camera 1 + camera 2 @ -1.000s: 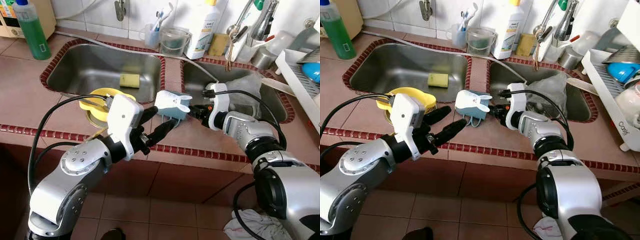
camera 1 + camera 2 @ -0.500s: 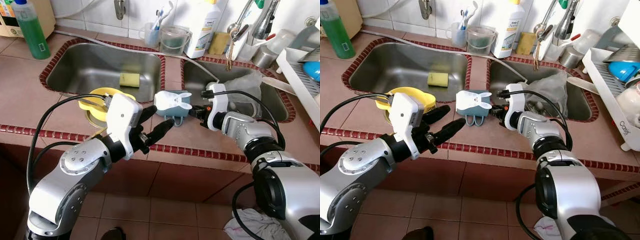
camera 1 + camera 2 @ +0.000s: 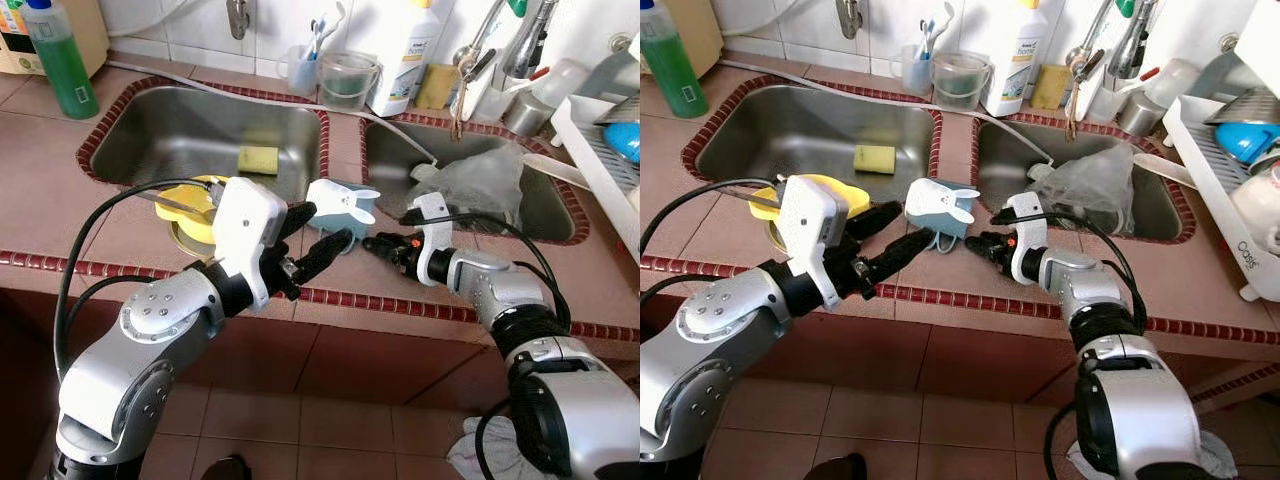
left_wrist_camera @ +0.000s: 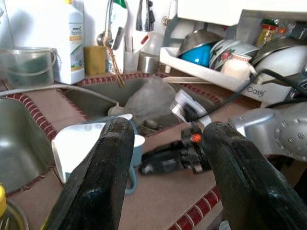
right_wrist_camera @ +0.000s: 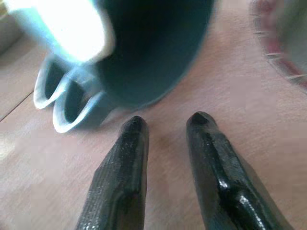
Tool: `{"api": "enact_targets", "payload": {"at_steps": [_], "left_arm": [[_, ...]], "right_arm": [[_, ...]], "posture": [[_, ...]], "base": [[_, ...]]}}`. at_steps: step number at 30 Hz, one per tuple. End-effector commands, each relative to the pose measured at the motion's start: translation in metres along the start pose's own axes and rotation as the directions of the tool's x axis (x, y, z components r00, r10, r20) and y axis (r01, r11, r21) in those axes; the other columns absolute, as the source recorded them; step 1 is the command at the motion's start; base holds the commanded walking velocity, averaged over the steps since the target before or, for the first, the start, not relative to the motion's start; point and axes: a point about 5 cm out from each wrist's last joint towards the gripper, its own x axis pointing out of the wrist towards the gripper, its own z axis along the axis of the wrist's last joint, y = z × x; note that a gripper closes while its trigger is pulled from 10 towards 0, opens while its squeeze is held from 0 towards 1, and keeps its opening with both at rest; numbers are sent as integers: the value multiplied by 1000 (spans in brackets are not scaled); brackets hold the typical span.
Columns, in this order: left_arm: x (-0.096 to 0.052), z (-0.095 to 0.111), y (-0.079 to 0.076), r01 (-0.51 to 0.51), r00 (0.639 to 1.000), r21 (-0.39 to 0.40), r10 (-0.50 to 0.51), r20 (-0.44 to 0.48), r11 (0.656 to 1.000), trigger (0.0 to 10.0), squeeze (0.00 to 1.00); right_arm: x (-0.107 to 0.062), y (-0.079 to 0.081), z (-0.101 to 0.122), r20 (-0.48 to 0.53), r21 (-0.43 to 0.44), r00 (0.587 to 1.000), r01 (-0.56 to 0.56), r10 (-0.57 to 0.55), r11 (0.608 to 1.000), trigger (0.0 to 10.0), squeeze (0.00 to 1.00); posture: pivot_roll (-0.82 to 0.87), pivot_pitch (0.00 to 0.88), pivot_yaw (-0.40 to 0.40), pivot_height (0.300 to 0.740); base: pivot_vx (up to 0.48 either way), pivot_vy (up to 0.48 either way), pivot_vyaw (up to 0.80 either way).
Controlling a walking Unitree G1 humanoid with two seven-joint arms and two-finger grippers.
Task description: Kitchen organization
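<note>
So the teal mug (image 3: 338, 207), the one with the white bunny-ear front, is parked on the table strip between the two sinks, lying over on its side by the look of it, mouth turned toward the right arm and its loop handles resting on the tiles. Everything below is placed off that mug.

The left tool (image 3: 312, 236) is held just in front of the mug, fingers spread wide and nothing gripped; in its wrist view the mug is off to the left, partly behind the left finger. The right tool (image 3: 980, 240) is set low just beside the mug's open end, fingers a narrow gap apart, nothing held either.

Looks like a pickup is being lined up. The fingers would best be brought around the mug body, not the ears or the thin handles, and closed gently, since a rounded mug on its side could easily be rolled away by a nudge.

Surface: reddish-brown tile (image 3: 380, 275) with a dark red bead edge. A steel sink (image 3: 170, 130) with a yellow sponge (image 3: 258, 159) is seen behind the mug, a yellow dish (image 3: 190, 205) beside it. White tiled wall behind, dish rack (image 3: 1230, 170) well off to the far side.
</note>
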Motion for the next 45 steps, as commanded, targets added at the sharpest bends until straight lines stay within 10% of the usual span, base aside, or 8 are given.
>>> {"api": "enact_targets", "payload": {"at_steps": [1, 12, 27, 37, 38, 45], "left_arm": [[3, 1, -1, 16, 1000, 2, -16, 3, 1000, 10000, 0], [8, -5, 0, 44, 999, 26, -44, -17, 999, 10000, 0], [18, -30, 16, -86, 995, 37, 88, -49, 996, 10000, 0], [21, -32, 17, -92, 995, 48, 93, -22, 995, 10000, 0], [21, -32, 17, -90, 996, 55, 92, -23, 994, 10000, 0], [23, -34, 16, -72, 997, 58, 74, -23, 996, 10000, 0]], "right_arm": [[-5, 3, -18, -70, 33, 996, -56, 58, 998, 10000, 1000], [-39, 23, -22, -12, -66, 988, -155, 155, 986, 10000, 1000], [-53, 37, 0, 258, -147, 966, 33, 6, 989, 10000, 1000], [-60, 28, -5, 266, -154, 960, 129, -85, 980, 10000, 1000], [-61, 27, -5, 268, -149, 959, 137, -93, 979, 10000, 0], [-61, 26, -2, 284, -143, 953, 152, -107, 978, 10000, 0]], "posture": [[131, 139, -123, 740], [110, 119, -102, 740], [86, 85, -83, 740], [77, 71, -77, 740], [77, 71, -77, 740], [72, 64, -75, 740]], "base": [[0, 0, 0], [0, 0, 0], [0, 0, 0], [0, 0, 0], [0, 0, 0], [0, 0, 0]]}}
